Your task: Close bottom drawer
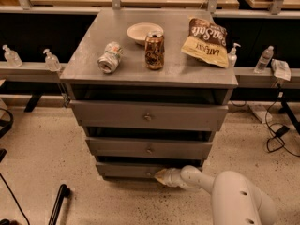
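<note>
Gripper [162,176], jaws together and empty, bears on the bottom drawer [124,169] front. Closing push judged in hand; next calls for straight inward travel.

Dim overhead light; deep shadow in drawer gaps, jaws pale against the bottom drawer [125,170]

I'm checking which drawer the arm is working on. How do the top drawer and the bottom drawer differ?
The top drawer has the tallest, widest front; the bottom drawer has the slimmest, narrowest. The top drawer's knob is in plain view with nothing near it; the claw is at the bottom drawer's front, near its middle. Both are grey with a dark gap above each front.
</note>
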